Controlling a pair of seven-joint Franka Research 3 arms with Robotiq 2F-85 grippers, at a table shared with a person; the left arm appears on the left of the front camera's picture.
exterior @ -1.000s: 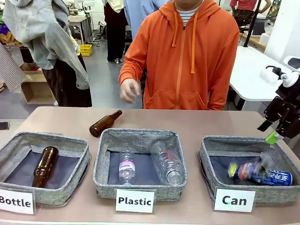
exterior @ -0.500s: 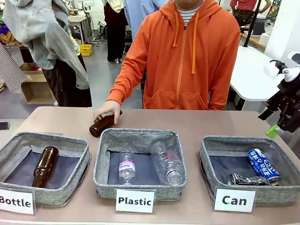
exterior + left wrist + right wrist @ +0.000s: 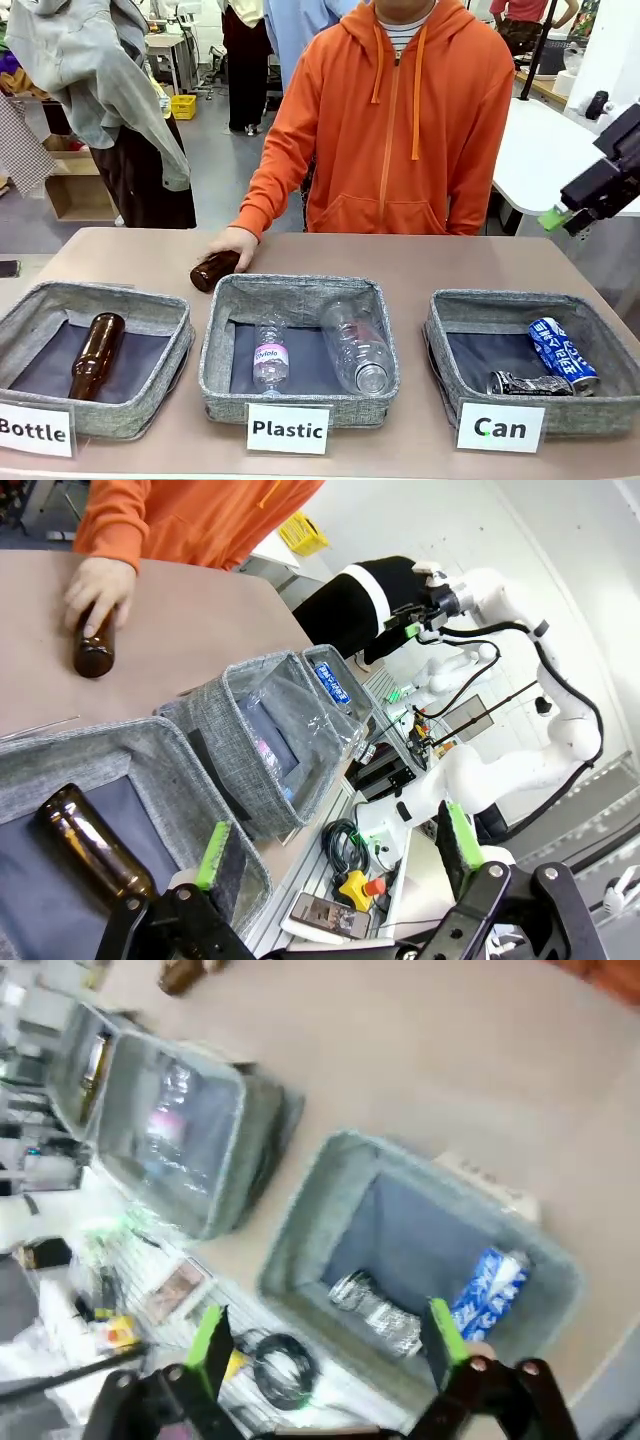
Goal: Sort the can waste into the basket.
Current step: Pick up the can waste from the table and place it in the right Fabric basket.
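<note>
Grey fabric basket [image 3: 455, 325] labelled "Can", near the table's front right corner, holds the blue can [image 3: 562, 353] and crushed dark can [image 3: 528, 384], apparently sorted; right end effector [image 3: 325, 1345] hangs above, fingers apart, empty; left end effector [image 3: 335, 845] spread, empty.

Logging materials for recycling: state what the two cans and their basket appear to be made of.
Blue can: likely thin metal with a glossy printed skin.
Crushed can: likely thin metal, dented, with shiny silver ends.
Can basket: grey woven fabric, judging by its soft, slightly sagging walls.
</note>
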